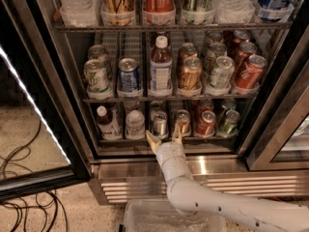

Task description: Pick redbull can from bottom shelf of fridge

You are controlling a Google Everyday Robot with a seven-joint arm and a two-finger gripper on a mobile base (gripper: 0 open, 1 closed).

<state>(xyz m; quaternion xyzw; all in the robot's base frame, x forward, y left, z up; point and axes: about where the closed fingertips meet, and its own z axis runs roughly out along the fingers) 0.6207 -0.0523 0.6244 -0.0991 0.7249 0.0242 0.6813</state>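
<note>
The white arm (231,211) enters from the lower right corner and runs leftward along the bottom edge. It bends at a rounded joint below centre and rises almost straight up. Its wrist (171,161) tapers into the gripper (165,138), just below the middle of the frame. The gripper points upward, its two pale jaws spread apart in a V.

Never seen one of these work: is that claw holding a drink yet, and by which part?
Nothing yet. The gripper is open and empty at the front edge of the bottom shelf, just before the redbull can.
</note>
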